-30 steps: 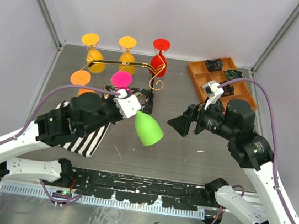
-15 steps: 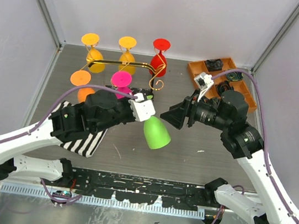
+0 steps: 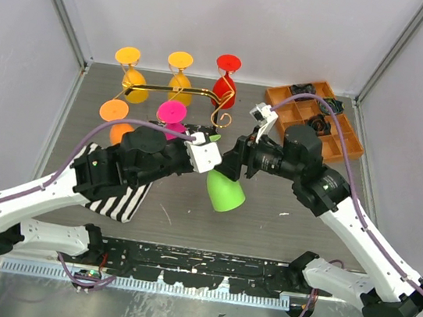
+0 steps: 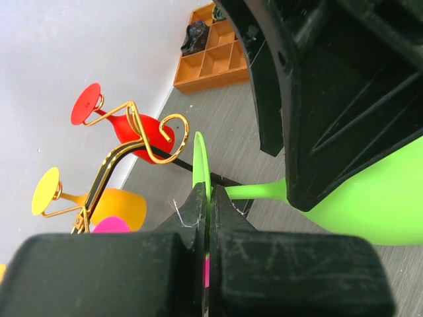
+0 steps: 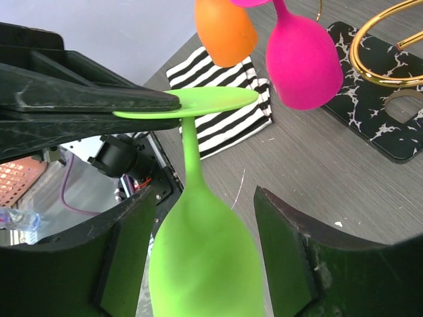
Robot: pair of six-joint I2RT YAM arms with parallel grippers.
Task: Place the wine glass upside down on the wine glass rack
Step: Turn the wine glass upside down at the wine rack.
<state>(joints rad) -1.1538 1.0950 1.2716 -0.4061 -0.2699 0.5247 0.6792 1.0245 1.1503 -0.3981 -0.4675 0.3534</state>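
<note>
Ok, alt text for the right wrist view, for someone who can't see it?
A green wine glass hangs bowl-down, its foot pinched by the left gripper, while the open right gripper flanks the bowl. Behind are a pink glass, an orange glass, a striped cloth and the marbled base of the rack.

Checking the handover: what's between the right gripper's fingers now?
The bowl of the green wine glass, clearest in the right wrist view. The right gripper is open, with one finger on either side of it. The left gripper pinches the glass's foot.

Matt smooth plastic wine glass, glossy metal wine glass rack, striped cloth.
</note>
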